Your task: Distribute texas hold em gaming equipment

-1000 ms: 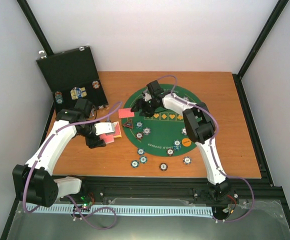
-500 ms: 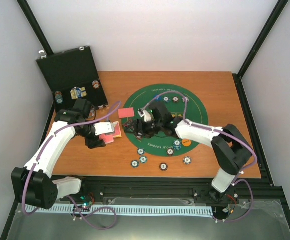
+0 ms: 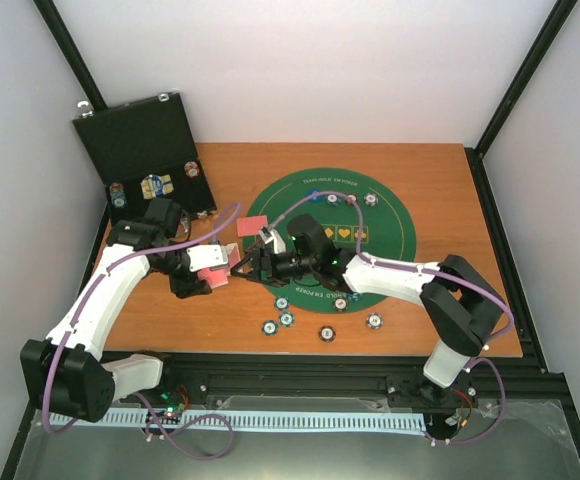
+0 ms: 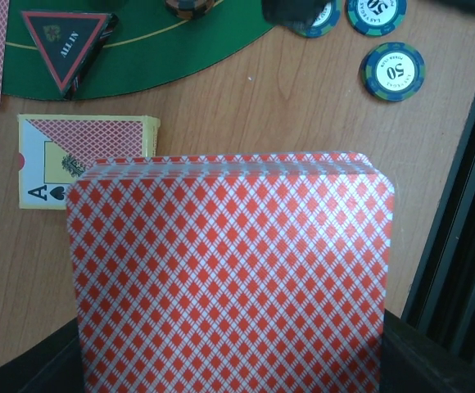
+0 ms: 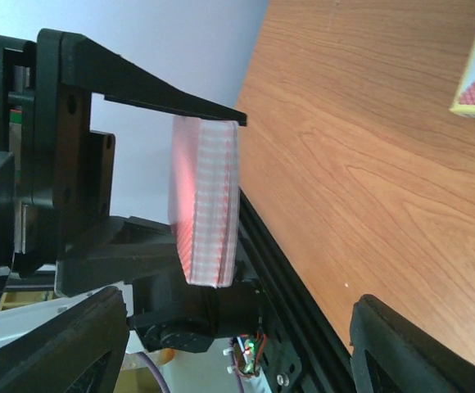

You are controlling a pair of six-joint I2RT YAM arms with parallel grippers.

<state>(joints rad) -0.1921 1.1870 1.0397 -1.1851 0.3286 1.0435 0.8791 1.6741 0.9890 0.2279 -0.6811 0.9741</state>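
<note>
while left jaws clamp the deck [image 4: 229,278] (long axis toward the mat [image 4: 180,49]), right jaws gape.

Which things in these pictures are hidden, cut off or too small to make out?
Left wrist view: the deck shows only backs, faces turned away; it covers part of the card box.
Left wrist view: the top edge cuts off a chip, its value unreadable.
Right wrist view: the deck sits edge-on in the left gripper; cards uncountable.
Top view: the black case holds things too small to identify.
</note>
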